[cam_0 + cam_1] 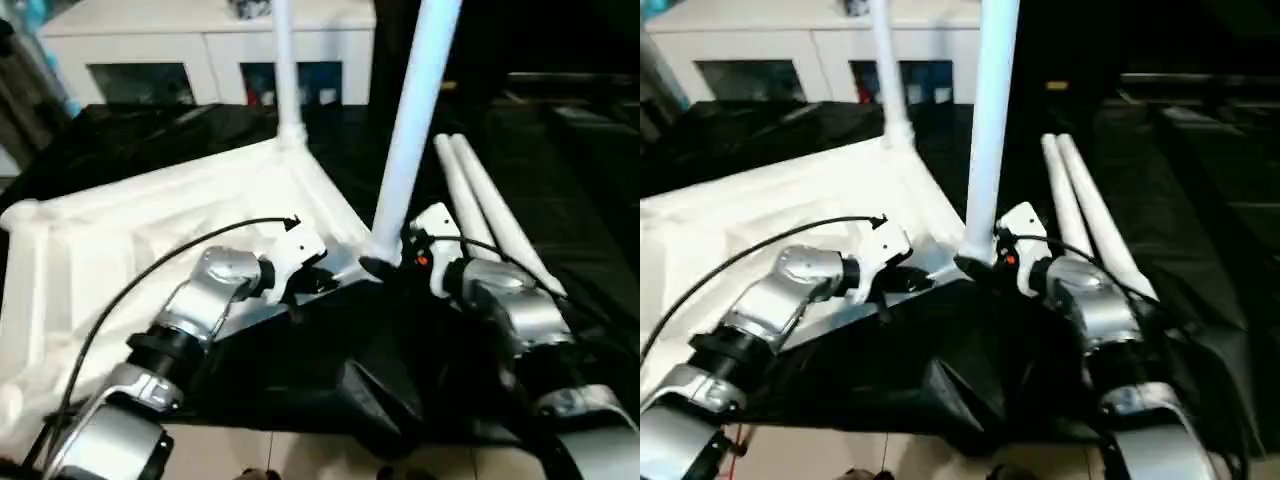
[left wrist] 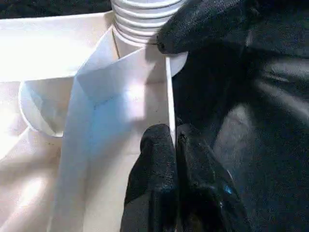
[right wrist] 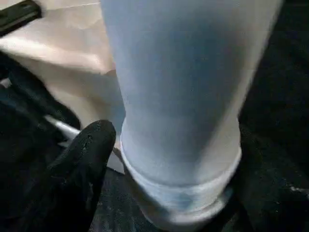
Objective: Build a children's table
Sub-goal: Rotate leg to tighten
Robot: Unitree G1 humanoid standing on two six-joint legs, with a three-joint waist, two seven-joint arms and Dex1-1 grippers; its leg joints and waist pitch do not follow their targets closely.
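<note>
The tabletop (image 1: 150,250) lay ribs-up so sockets faced up, the left tool (image 2: 175,159) pressed together bracing its edge while the right tool (image 1: 385,262), fingers spread, flanked the near leg (image 1: 410,130) to seat it.

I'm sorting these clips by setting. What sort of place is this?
Probably an indoor room used as a work area: the upturned tabletop lies on a raised table covered with a black sheet, above pale flooring, and a white cabinet with glass-fronted compartments stands behind.
</note>
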